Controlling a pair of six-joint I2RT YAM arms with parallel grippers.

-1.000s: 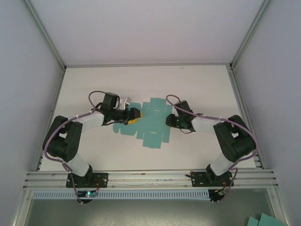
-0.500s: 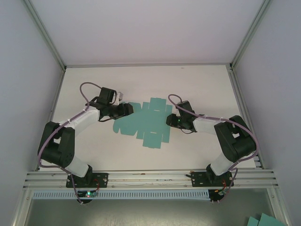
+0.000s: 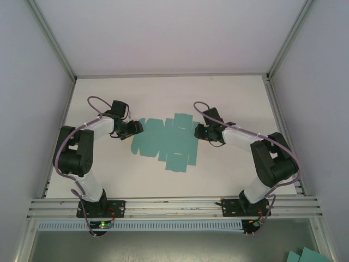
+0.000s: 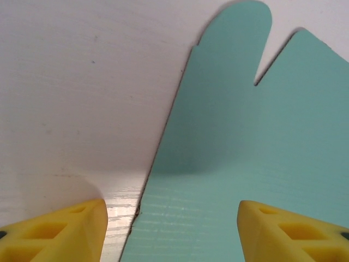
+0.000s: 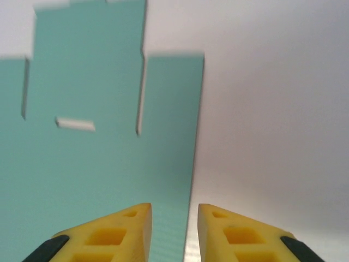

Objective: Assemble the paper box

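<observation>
While looking down, find box (image 3: 163, 143) flat and unfolded at mid-table (image 3: 234, 169). Straddles its 9 o'clock edge with left gripper (image 4: 172, 203) wide open. Hovers at 3 o'clock with right gripper (image 5: 174, 207) narrowly parted, gripping nothing.

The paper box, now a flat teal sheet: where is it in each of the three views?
Top external: the paper box lies flat in the middle of the white table, between the left gripper and the right gripper.
Left wrist: the paper box fills the right side, table at left.
Right wrist: the paper box fills the left side, table at right.
Shared landmark: the white table along the sheet's edge.
</observation>
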